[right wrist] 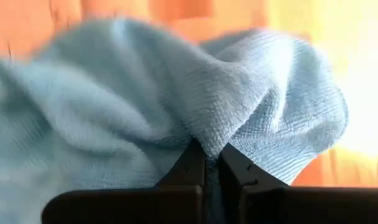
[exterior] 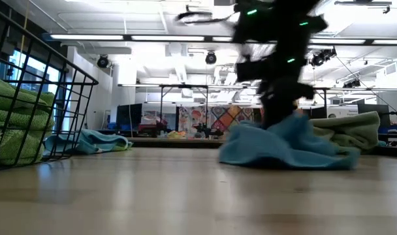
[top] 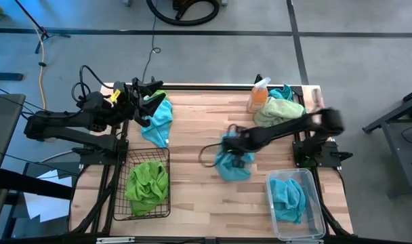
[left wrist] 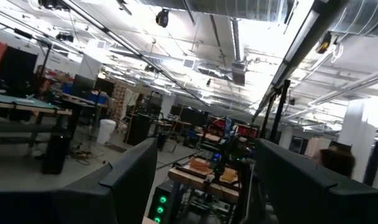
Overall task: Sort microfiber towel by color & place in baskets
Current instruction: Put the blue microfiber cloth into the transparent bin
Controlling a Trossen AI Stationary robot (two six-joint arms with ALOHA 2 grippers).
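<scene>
A turquoise towel point(top: 232, 165) lies crumpled on the middle of the wooden table point(top: 192, 196); my right gripper point(top: 235, 150) stands over it, shut on it. It also shows in the low view point(exterior: 286, 147) and the right wrist view point(right wrist: 145, 106). My left gripper point(left wrist: 195, 180) is open at the table's far left, pointing up into the room, beside another turquoise towel point(top: 157, 120). A green towel point(top: 146, 184) lies in the black wire basket point(top: 167, 177). A turquoise towel point(top: 287, 196) lies in the clear plastic basket point(top: 313, 177). Green and turquoise towels point(top: 279, 108) lie at the far right. My right gripper pinches a raised fold of the turquoise towel point(right wrist: 209, 134) between its two fingers. The fingers come from above, pointing down. The rest of the towel lies spread and slack on the table point(exterior: 251, 156).
An orange spray bottle point(top: 258, 95) stands at the far right beside the towel pile. The wire basket is near left, the clear basket near right. Bare wood lies between the baskets along the near edge.
</scene>
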